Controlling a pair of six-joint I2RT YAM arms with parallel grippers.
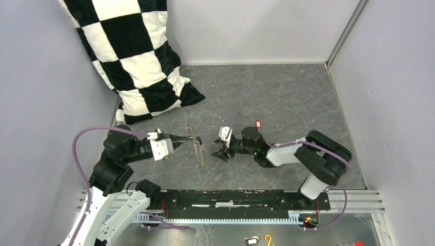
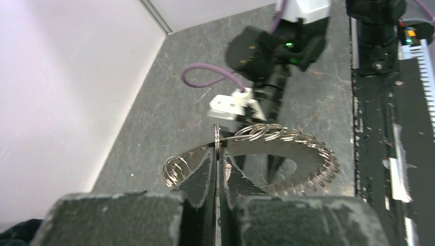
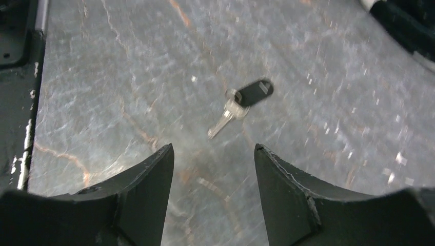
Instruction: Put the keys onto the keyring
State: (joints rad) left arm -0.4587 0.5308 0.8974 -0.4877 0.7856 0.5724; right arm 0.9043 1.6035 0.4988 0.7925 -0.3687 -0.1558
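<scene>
Two keys outstanding: neither the black-headed key point(image 3: 241, 101) nor the red-headed key point(image 1: 258, 123) is seen threaded on the keyring point(image 1: 195, 145); all the threading is judged to be left.
Left side: the left gripper point(image 2: 218, 154) is clamped on the keyring's rim, the hoop being held on edge; it is clear of the table point(image 1: 287, 97).
Right side: the right gripper point(image 3: 213, 154) is held low just beside the keyring, jaws parted, nothing grasped.
Nearer key: the black-headed key is laid flat just ahead of those jaws, untouched.
Farther key: the red-headed key is laid beyond the right arm, apart from the keyring.
Surface: dark grey and marbled.
Room: a chequered cushion point(image 1: 138, 56) is propped at the far left corner; pale walls point(image 1: 256, 25) are set on three sides.
</scene>
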